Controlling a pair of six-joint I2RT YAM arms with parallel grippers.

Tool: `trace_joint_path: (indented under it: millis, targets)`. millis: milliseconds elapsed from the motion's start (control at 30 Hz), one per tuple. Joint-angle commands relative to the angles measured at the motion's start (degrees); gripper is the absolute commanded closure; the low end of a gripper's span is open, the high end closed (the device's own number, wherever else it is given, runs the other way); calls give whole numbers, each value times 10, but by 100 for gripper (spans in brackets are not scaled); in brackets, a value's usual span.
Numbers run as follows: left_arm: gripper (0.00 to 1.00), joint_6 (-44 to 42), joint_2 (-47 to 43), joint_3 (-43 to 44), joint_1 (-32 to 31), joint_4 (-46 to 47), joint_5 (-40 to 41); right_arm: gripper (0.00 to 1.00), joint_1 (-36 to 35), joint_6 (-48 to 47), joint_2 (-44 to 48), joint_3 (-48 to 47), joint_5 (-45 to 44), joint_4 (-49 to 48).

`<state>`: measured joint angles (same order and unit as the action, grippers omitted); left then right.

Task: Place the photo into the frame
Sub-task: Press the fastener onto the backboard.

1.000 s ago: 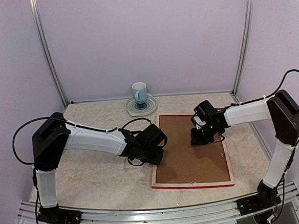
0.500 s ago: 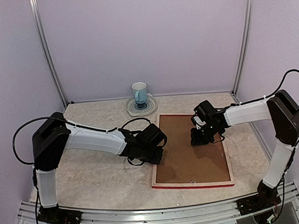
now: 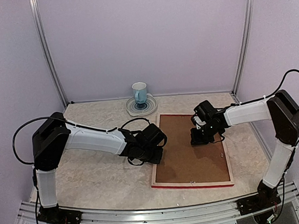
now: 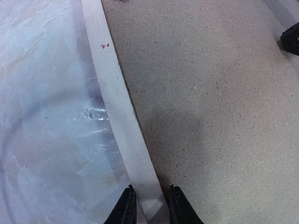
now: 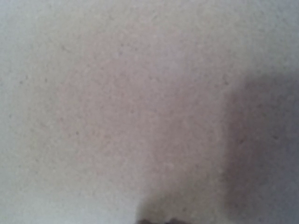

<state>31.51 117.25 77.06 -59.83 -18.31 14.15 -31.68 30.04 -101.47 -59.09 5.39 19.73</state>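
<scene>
The frame (image 3: 195, 184) lies face down on the right half of the table (image 3: 97, 167), near the front edge. A pale wood rail runs round its back, and a thin red strip shows along its near side. A plain brown backing board (image 3: 190, 150) fills the opening, speckled and matt.

The left gripper (image 3: 153, 155) is down at the frame's left rail. In the wrist view its two dark fingers (image 4: 127, 207) stand close on either side of the pale strip, but I cannot tell whether they truly squeeze it. The right gripper (image 3: 200, 138) rests tip-down on the board near its far right part; its wrist view is a blur, so I cannot tell how its jaws stand.

The tabletop is cream marbled stone. At the back a blue-and-white mug (image 3: 139, 91) stands on a round saucer (image 3: 150, 108). Lilac walls close the cell, with metal posts (image 3: 47, 52) at the corners
</scene>
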Motion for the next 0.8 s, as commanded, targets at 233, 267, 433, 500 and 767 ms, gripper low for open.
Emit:
trace_joint_path:
  millis: [233, 267, 433, 500, 767]
  targets:
    - [55, -22, -63, 4, 21, 5, 27, 82, -5, -1, -19, 8, -4, 7]
    - [54, -22, -62, 6, 25, 6, 25, 81, -5, 0, -18, 7, -4, 8]
    - [50, -33, -47, 30, 43, 8, 25, 78, -4, 0, -13, 9, -7, 11]
    - [49, -37, -40, 41, 50, 8, 25, 76, -4, -1, -9, 10, -9, 13]
    - [43, -49, -15, 77, 66, 7, 13, 64, -5, 1, -1, 15, -10, 13]
